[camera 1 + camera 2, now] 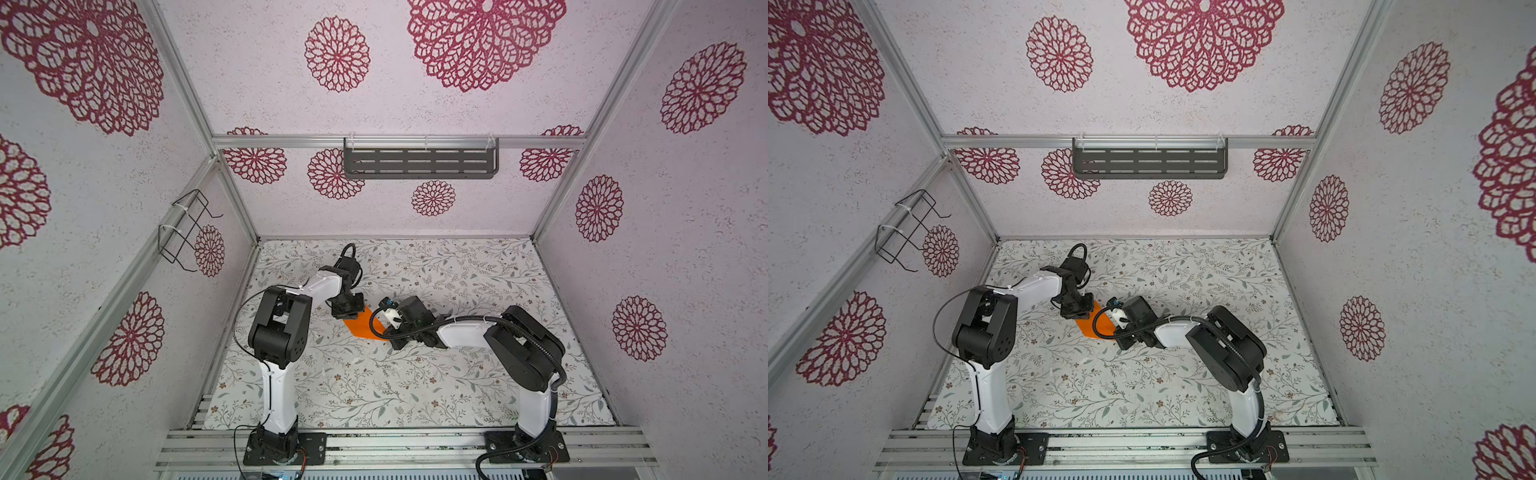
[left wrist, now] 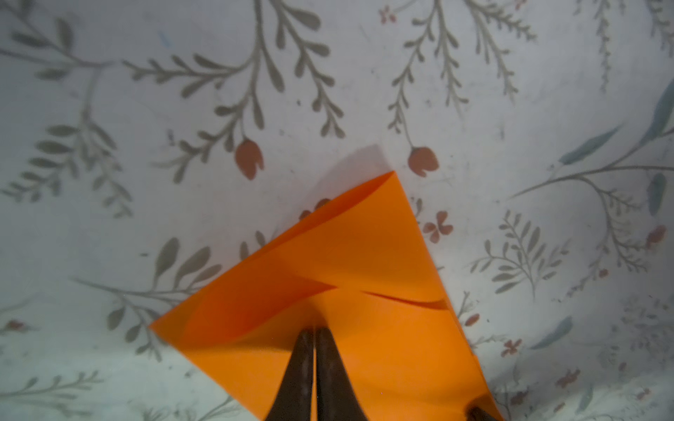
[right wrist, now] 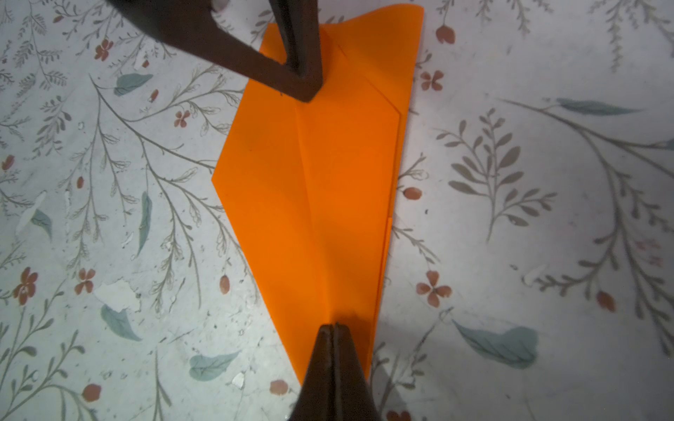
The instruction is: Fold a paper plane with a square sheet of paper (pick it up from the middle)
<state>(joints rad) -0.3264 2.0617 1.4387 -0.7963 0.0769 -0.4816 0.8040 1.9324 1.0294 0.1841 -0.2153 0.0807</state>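
Note:
The orange paper plane [image 1: 365, 326] [image 1: 1094, 322] lies mid-table on the floral cloth, between my two grippers. It is kite-shaped with a centre crease [image 3: 310, 189]. My left gripper [image 2: 314, 330] [image 1: 352, 313] is shut at the wide tail end of that crease, and a thin orange line shows between its fingers. The tail flaps [image 2: 364, 233] lift a little off the cloth. My right gripper [image 3: 333, 324] [image 1: 390, 334] is shut, its tips on the crease near the pointed end. The left gripper's fingers [image 3: 302, 73] also show in the right wrist view. The square sheet of paper shows only as this folded plane.
A grey slotted shelf [image 1: 419, 162] hangs on the back wall and a black wire basket [image 1: 187, 230] on the left wall. Aluminium rails [image 1: 399, 440] run along the table's front edge. Small white chips [image 3: 116, 295] dot the floral cloth [image 1: 457, 374].

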